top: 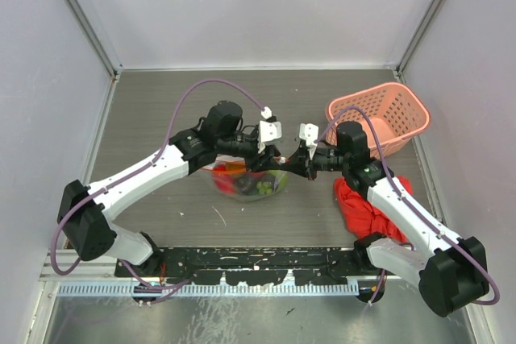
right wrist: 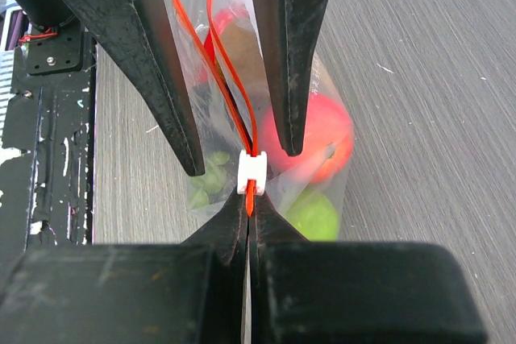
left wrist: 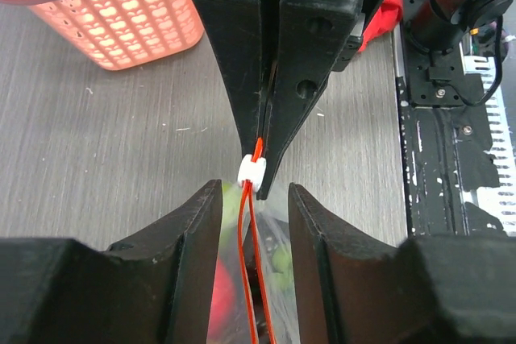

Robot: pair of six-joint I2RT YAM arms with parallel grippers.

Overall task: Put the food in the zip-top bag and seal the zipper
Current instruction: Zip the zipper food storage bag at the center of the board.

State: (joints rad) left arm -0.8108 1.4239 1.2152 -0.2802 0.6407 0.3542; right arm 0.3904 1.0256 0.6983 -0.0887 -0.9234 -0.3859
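Note:
The zip-top bag point(top: 246, 183) is under my left gripper, with the food inside. In the right wrist view I see a red fruit point(right wrist: 322, 130), a green one point(right wrist: 314, 215) and a brown one point(right wrist: 242, 62) through the plastic. My right gripper point(right wrist: 247, 199) is shut on the end of the red-orange zipper point(right wrist: 230, 78), just behind its white slider point(right wrist: 251, 171). My left gripper point(left wrist: 254, 191) is open, one finger on each side of the zipper point(left wrist: 251, 263), close to the slider point(left wrist: 254, 173). In the top view the left gripper point(top: 274, 160) and right gripper point(top: 292, 165) nearly meet.
A pink lattice basket point(top: 379, 114) stands at the back right; it also shows in the left wrist view point(left wrist: 113, 14). A red cloth point(top: 363, 207) lies under my right arm. The black base rail point(top: 258, 263) runs along the near edge.

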